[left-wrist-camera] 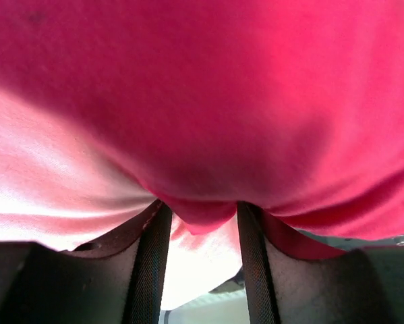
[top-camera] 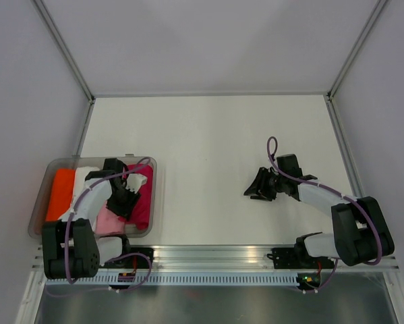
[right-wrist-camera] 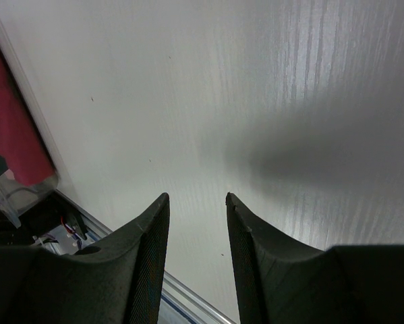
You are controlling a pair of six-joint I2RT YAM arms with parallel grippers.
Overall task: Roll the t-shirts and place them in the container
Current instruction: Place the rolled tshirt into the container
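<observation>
The clear tub (top-camera: 53,162) at the left holds folded t-shirts side by side: orange (top-camera: 60,192), white (top-camera: 87,177), pale pink (top-camera: 107,221) and deep magenta (top-camera: 143,202). My left gripper (top-camera: 124,202) reaches down into the tub. In the left wrist view the magenta t-shirt (left-wrist-camera: 208,101) fills the frame, and a bunched fold of it sits between the parted tips of the left gripper (left-wrist-camera: 198,206), with the pale pink t-shirt (left-wrist-camera: 46,196) beneath. My right gripper (top-camera: 254,189) hovers over the bare white table, open and empty (right-wrist-camera: 196,197).
Grey walls close the table in at the back and both sides. An aluminium rail (top-camera: 215,253) runs along the near edge by the arm bases. In the right wrist view the tub's corner (right-wrist-camera: 19,192) with magenta cloth (right-wrist-camera: 13,135) shows at far left.
</observation>
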